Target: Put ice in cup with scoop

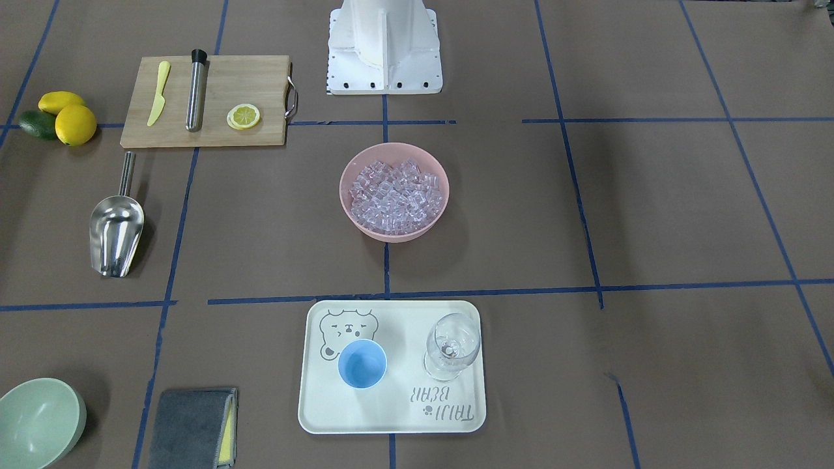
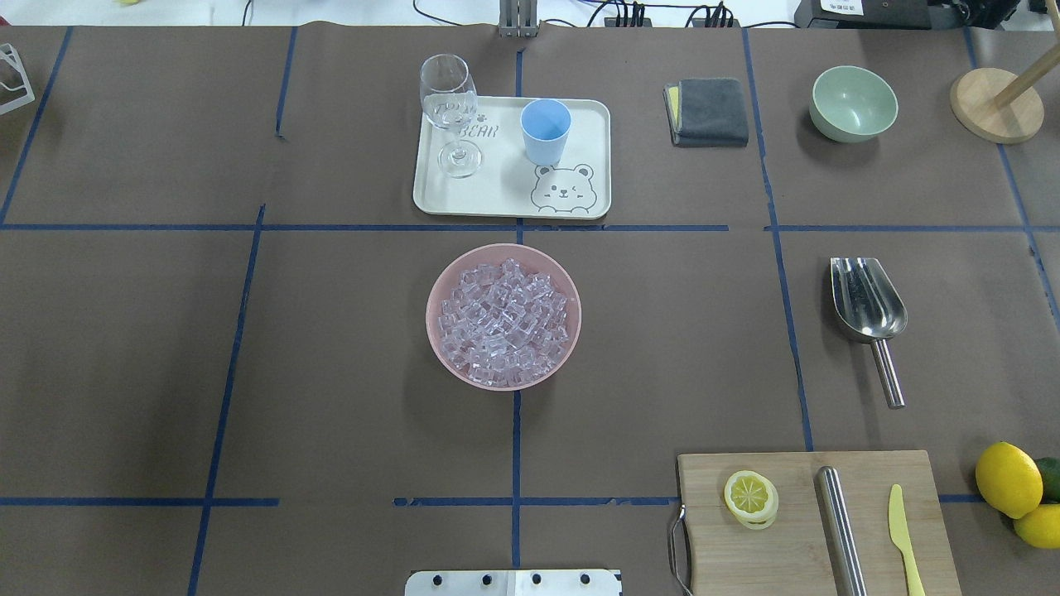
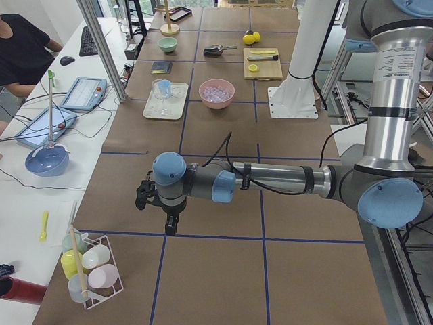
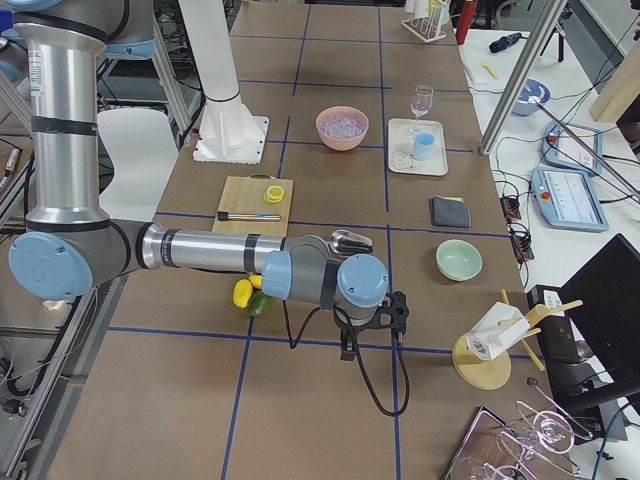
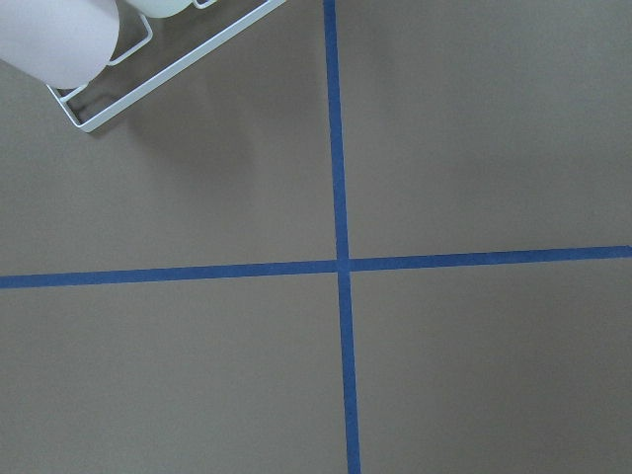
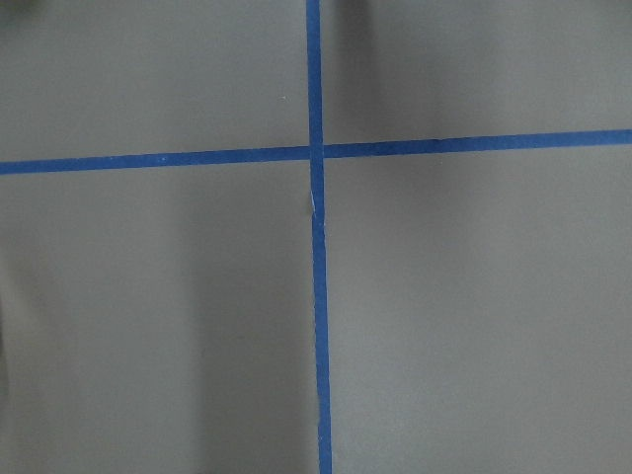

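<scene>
The ice (image 1: 394,195) is a heap of clear cubes in a pink bowl (image 1: 343,190) at the table's middle. The light-blue cup (image 1: 362,363) stands upright and empty on a cream tray (image 1: 391,413), beyond the bowl from the robot. The steel scoop (image 1: 116,231) lies alone on the table on the robot's right side, handle toward the robot. My left gripper (image 3: 169,227) shows only in the exterior left view, far from these things; it is open. My right gripper (image 4: 370,345) shows only in the exterior right view; it is open too.
A wine glass (image 1: 451,345) stands on the tray beside the cup. A cutting board (image 1: 260,85) holds a steel cylinder (image 1: 195,91), a yellow knife (image 1: 158,94) and a lemon slice (image 1: 243,116). Lemons (image 1: 75,124), a green bowl (image 1: 39,420) and a grey cloth (image 1: 192,426) lie around.
</scene>
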`<state>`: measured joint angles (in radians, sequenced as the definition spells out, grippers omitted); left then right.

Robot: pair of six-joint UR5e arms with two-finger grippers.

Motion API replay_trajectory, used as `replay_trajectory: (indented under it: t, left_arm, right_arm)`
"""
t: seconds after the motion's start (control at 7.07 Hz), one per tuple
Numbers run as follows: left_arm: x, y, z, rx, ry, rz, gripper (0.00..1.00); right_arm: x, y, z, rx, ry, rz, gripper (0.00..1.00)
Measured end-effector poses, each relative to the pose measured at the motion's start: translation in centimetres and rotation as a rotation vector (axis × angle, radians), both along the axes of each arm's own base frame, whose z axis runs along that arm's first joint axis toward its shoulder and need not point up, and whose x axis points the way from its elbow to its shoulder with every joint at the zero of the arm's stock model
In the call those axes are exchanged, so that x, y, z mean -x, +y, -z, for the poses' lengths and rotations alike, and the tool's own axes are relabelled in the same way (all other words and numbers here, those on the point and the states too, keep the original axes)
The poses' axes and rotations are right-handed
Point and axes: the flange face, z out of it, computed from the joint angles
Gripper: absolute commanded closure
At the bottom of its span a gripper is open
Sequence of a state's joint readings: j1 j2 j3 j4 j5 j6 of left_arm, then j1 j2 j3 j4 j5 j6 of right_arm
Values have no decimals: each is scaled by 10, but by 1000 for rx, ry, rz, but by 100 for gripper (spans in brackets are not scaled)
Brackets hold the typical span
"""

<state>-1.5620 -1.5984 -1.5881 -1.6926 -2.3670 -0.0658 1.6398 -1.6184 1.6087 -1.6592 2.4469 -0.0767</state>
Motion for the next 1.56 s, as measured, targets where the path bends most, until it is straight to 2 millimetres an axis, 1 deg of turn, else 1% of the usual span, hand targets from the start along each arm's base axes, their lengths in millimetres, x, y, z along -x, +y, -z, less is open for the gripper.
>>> replay_trajectory:
  t: [0.28,0.42,0.71,0.85,0.99,1.13,1.27,1.41,1.56]
  left_arm:
    - [0,0,2,-6,1,0,0]
    - [0,-1,7,-29,3,0,0]
    - [-4,-6,24,-156,5,-8,0]
    - [-20,-10,34,-227,10,-35,0]
    - [-42,-13,44,-295,18,-73,0]
    - [-57,-15,52,-363,27,-99,0]
    - [-68,-15,59,-405,37,-113,0]
    - [-83,-16,64,-417,50,-128,0]
    - [-102,-17,72,-438,74,-158,0]
  right_arm:
    - [0,-1,1,-2,3,0,0]
    - [0,-2,2,-3,-1,-1,0]
    - [3,-7,10,-18,-40,-3,0]
    - [5,-20,25,-53,-49,2,0]
    - [8,-33,46,-116,-50,9,0]
    - [16,-48,74,-165,-50,-5,0]
    - [27,-65,99,-141,-57,-49,0]
    - [41,-75,111,-76,-67,-89,0]
    - [52,-75,110,-33,-70,-102,0]
